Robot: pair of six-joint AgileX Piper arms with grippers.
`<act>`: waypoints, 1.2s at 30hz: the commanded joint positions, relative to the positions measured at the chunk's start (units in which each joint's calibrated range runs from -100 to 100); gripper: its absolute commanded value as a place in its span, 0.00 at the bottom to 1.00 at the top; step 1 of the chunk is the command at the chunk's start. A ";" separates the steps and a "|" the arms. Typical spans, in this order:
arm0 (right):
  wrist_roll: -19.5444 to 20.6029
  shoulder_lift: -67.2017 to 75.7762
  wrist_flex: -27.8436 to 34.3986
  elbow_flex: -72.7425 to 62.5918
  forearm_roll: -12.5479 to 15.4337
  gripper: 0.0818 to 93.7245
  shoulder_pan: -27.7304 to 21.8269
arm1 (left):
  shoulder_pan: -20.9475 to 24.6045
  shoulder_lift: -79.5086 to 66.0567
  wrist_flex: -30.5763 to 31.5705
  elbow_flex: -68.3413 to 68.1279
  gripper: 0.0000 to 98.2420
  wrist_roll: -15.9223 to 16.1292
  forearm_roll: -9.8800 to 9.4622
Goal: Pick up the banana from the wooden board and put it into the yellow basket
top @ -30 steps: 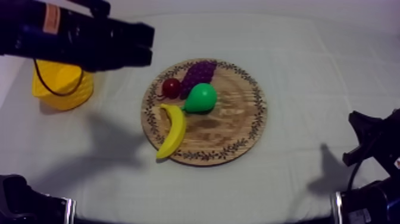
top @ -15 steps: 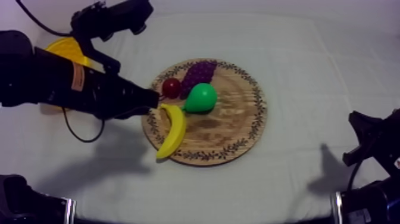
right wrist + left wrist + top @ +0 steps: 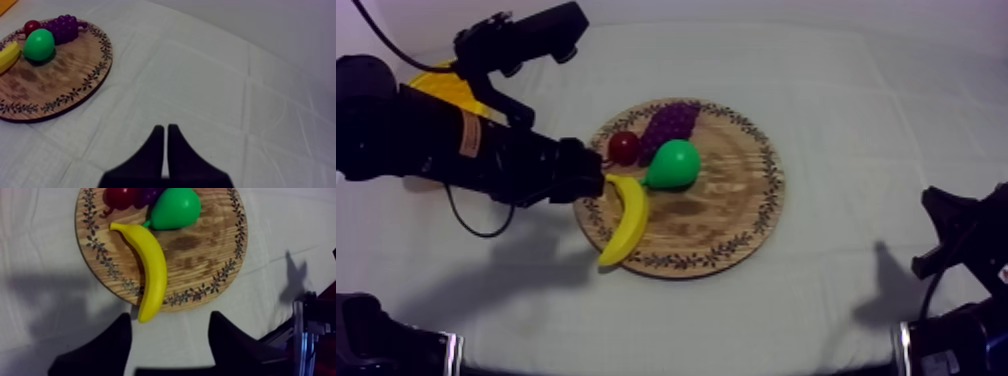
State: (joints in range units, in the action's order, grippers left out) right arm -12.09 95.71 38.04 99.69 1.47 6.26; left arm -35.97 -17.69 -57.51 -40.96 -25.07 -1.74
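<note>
The yellow banana (image 3: 626,220) lies along the left rim of the round wooden board (image 3: 736,190), its lower tip over the edge. My left gripper (image 3: 591,183) hangs over the board's left edge beside the banana's upper end. In the left wrist view its black fingers (image 3: 107,348) stand apart, open, with nothing between them, just short of the banana (image 3: 152,273) on the board (image 3: 200,243). The yellow basket (image 3: 441,82) sits at the far left, mostly hidden behind my left arm. My right gripper (image 3: 165,145) is shut, low at the right of the table (image 3: 951,235).
A green pear (image 3: 673,165), purple grapes (image 3: 671,122) and a small red fruit (image 3: 624,148) share the board, close to the banana's upper end. The right wrist view has the pear (image 3: 39,44) and grapes (image 3: 65,27) far off. Bare cloth lies right of the board.
My left arm came down from over the basket to the board's left edge, and its fingers have parted. The fruit and the right arm have not moved.
</note>
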 commanded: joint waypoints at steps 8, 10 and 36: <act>0.00 0.04 -0.06 -0.03 0.02 0.00 0.01 | 0.29 1.87 1.01 -0.83 0.69 0.18 0.67; 0.00 0.04 -0.06 -0.03 0.02 0.00 0.01 | 0.40 2.97 1.36 -1.00 0.68 0.27 1.18; 0.00 0.04 -0.06 -0.03 0.02 0.00 0.01 | 1.49 31.05 -3.95 12.54 0.61 5.78 9.04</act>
State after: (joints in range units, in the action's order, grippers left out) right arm -12.09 95.71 37.97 99.69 1.47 6.26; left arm -34.47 11.37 -61.30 -28.57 -19.46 7.00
